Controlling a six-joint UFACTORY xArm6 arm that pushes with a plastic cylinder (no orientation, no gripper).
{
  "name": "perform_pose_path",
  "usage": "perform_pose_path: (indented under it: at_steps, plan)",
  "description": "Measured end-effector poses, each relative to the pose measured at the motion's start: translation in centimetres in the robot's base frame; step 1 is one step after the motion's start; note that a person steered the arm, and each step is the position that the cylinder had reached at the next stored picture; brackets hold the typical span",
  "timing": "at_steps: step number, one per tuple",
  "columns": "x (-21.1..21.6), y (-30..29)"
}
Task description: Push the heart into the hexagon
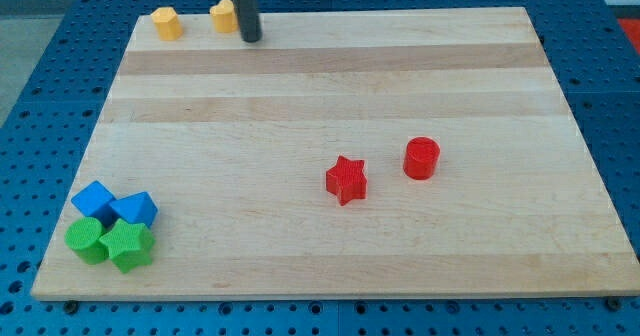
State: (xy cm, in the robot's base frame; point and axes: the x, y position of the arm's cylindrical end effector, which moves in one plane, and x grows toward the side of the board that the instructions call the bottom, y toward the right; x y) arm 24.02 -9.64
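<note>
While my tip [250, 39] rests just right of the yellow heart [224, 16], the yellow hexagon [166, 22] lies farther left.

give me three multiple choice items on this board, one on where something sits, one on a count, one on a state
1. Where is the cluster of blue and green blocks?
A. the view's top right
B. the view's bottom left
C. the board's centre

2. How many red blocks are on the wooden board?
A. one
B. two
C. four

3. How does my tip stand relative to the yellow blocks?
A. just to the view's right of the nearer one
B. between the two
C. far off, by the red blocks

Key: 1 B, the blue blocks and green blocks huddle at the wooden board's bottom-left corner. 2 B, only the red star block and the red cylinder block show. 3 A, my tip sits just right of the right yellow block, with the left yellow block further left; contact cannot be told.
</note>
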Motion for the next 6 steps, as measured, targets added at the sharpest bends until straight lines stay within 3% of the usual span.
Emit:
perform_pose_path:
  at_steps: [1,2,6]
  plan:
    - [-4.4,3.8]
    - [-4.8,3.9]
    - [-4.8,-3.3]
